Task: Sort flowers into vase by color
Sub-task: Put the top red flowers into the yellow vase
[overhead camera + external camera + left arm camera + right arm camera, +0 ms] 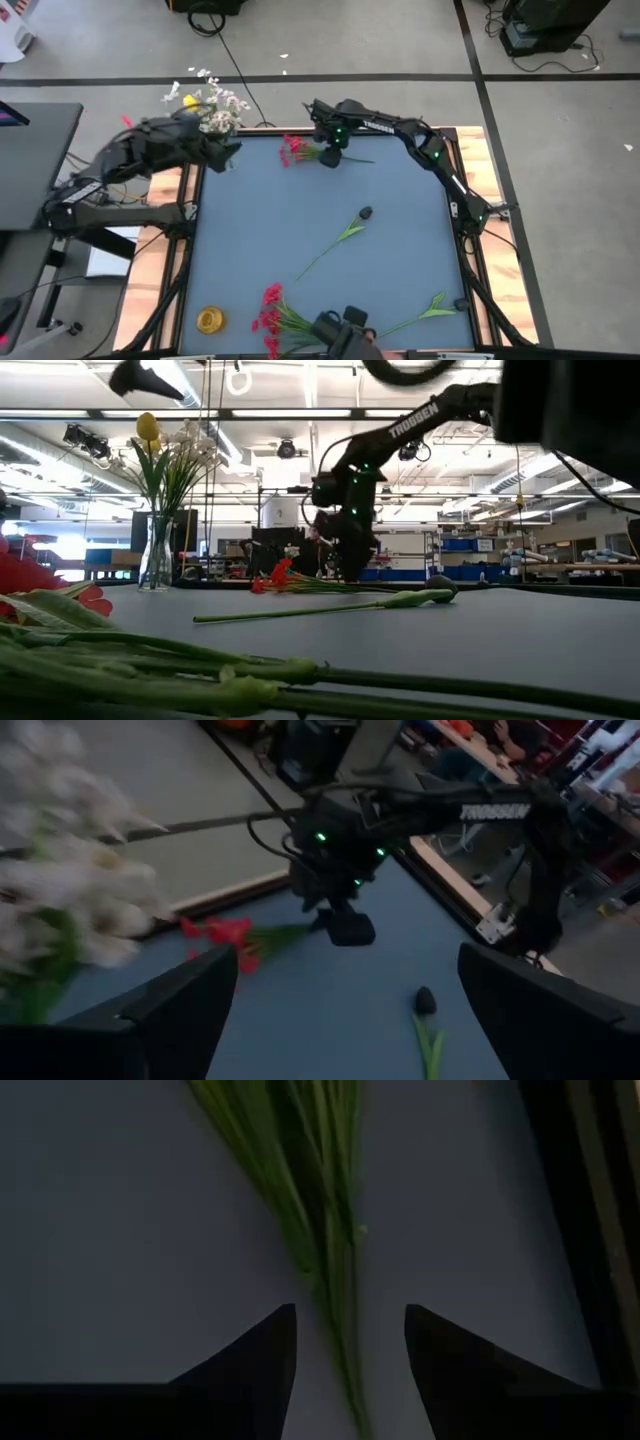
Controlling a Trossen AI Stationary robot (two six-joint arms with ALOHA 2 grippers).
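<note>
Vase (214, 122) at ten o'clock holds whites and a yellow, I judge half done: my right gripper (331, 157) straddles the twelve-o'clock red sprig's (293, 150) stem, fingers parted, gripping nothing, left gripper (228, 150) wide open, empty, while four flowers lie unsorted.

Red sprig (300, 151) flat, far edge; dark-bud stem (340, 238) mid-table.

Right gripper (331, 157) points down near the table's far edge, fingers parted; left gripper (228, 152) hovers wide open at the far left corner.
</note>
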